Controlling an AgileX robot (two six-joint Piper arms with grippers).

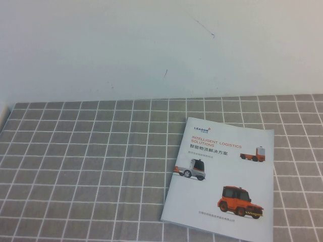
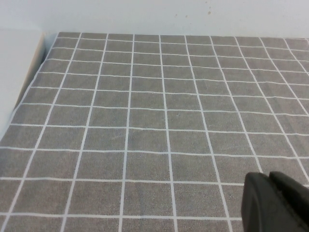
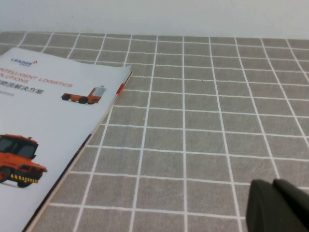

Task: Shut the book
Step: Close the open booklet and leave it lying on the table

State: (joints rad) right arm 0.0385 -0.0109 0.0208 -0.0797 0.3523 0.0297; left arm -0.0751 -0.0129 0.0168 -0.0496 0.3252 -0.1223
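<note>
Resting closed, book (image 1: 219, 174) near right gripper (image 3: 273, 186); left gripper (image 2: 269, 181) seemingly apart.

Grey checked tablecloth (image 1: 75, 166), white wall (image 1: 101, 45) behind

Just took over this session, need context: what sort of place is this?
Probably a lab test bench: a grey checked tablecloth against a bare white wall, with one logistics brochure lying closed. Left gripper and right gripper hover low over the cloth.
</note>
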